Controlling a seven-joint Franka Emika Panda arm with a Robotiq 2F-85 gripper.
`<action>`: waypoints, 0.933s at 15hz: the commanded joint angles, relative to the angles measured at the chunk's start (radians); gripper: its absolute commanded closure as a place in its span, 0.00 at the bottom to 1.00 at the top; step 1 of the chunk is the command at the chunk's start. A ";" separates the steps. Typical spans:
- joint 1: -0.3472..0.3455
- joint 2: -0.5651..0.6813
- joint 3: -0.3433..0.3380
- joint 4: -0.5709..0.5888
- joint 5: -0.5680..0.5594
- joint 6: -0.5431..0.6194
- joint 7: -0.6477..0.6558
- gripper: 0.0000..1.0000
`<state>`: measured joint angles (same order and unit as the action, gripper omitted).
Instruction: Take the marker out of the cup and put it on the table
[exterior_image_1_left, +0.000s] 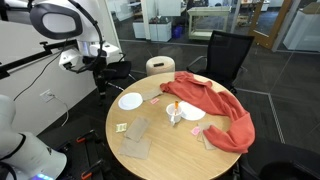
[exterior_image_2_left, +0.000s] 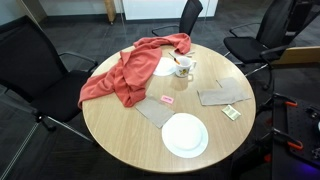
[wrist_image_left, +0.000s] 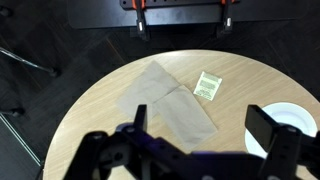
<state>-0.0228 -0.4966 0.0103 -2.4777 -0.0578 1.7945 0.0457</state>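
round light-wood table, rumpled red cloth spilling over one edge, small pale cup beside it, marker maybe poking out, gripper spread wide, empty, well clear

In both exterior views a raised camera stands well back from the tabletop, looking down across it from roughly opposite sides, whole round top in frame. The wrist view looks steeply down from nearer, sharing the part of the tabletop beside the white plate.
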 joint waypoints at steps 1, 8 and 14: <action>0.002 0.000 -0.002 0.001 -0.001 -0.002 0.001 0.00; -0.004 0.039 -0.010 0.013 -0.013 0.080 -0.009 0.00; -0.023 0.184 -0.051 0.060 -0.077 0.334 -0.083 0.00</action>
<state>-0.0317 -0.4060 -0.0219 -2.4713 -0.1046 2.0436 0.0150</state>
